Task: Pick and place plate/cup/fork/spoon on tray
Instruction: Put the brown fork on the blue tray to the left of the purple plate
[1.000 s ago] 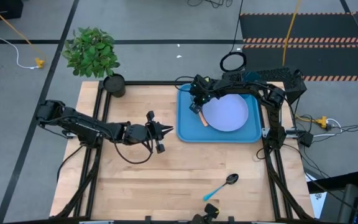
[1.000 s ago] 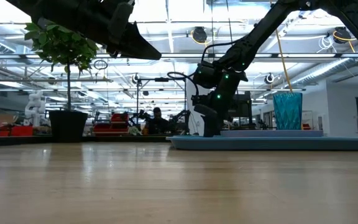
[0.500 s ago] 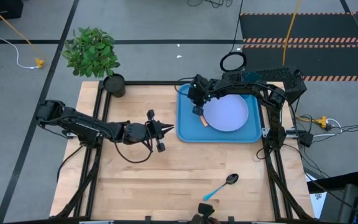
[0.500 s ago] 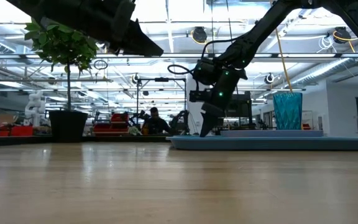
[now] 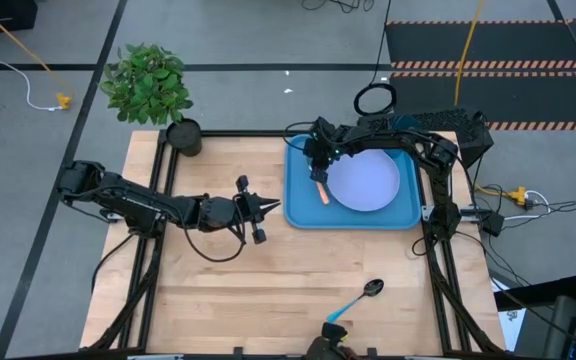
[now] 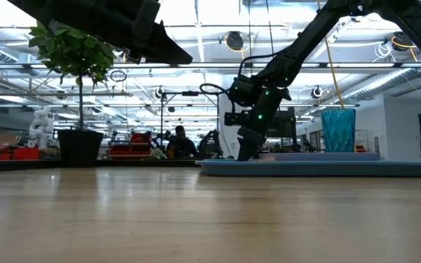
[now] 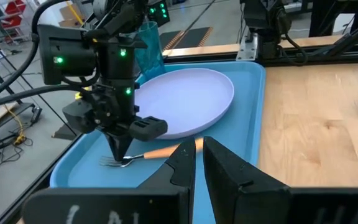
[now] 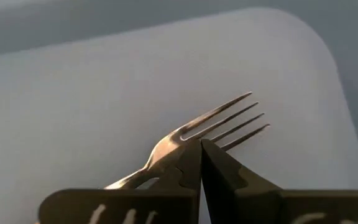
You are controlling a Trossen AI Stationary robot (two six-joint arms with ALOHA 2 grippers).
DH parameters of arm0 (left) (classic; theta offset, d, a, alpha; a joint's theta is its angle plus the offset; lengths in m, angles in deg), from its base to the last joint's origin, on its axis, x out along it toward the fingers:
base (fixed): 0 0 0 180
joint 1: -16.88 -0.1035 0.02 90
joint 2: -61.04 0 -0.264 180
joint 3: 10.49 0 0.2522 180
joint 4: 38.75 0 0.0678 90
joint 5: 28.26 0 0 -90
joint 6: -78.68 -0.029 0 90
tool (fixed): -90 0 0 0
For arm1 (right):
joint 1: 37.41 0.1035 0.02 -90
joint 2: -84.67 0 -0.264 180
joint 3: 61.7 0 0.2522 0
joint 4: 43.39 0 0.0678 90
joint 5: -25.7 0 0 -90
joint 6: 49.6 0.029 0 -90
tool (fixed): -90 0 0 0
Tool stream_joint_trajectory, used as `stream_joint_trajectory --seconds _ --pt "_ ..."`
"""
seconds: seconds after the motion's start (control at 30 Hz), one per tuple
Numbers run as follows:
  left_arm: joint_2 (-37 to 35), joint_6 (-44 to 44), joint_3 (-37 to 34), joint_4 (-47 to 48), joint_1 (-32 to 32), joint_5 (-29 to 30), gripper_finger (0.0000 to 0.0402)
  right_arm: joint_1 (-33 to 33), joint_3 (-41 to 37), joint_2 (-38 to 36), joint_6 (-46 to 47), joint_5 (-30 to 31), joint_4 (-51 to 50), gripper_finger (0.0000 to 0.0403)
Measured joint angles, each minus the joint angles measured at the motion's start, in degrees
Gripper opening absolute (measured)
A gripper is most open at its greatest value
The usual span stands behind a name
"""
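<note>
Orange-handled fork (image 7: 146,154) on tray (image 7: 253,118) — under right gripper (image 7: 120,149)

the fork (image 8: 197,134) handle is visible beside the right gripper (image 8: 200,163).

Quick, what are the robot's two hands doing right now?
Left gripper: shut, holding nothing, over the table.
Right gripper: shut, holding the fork on the tray.
</note>
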Motion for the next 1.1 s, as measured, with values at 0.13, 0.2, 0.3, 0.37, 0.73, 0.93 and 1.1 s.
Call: stream_joint_trajectory --seconds 0.13,0.2,0.3,0.37,0.73,0.93,1.1 --pt "0.0 0.0 0.0 0.0 0.0 0.0 0.0035 0.0 0.0 0.0 2.8 2.0 -0.8 0.0004" --pt "0.0 0.0 0.0 0.0 0.0 0.0 0.0035 0.0 0.0 0.0 4.1 2.9 -1.4 0.0004" --pt "0.0 -0.1 0.0 0.0 0.0 0.0 0.0035 0.1 0.0 0.0 5.6 3.0 -2.1 0.0004" --pt "0.0 -0.1 0.0 0.0 0.0 0.0 0.0035 0.3 0.0 0.0 6.0 3.2 -2.2 0.0004" --pt "0.0 -0.5 0.0 0.2 0.0 0.0 0.0035 0.4 0.0 0.0 8.4 3.3 -2.5 0.0004" --pt "0.0 -0.5 0.0 0.2 0.0 0.0 0.0035 0.4 0.0 0.0 8.8 3.4 -2.5 0.0004" --pt "0.0 -0.5 0.0 0.2 0.0 0.0 0.0035 0.4 0.0 0.0 9.5 3.4 -2.6 0.0004"
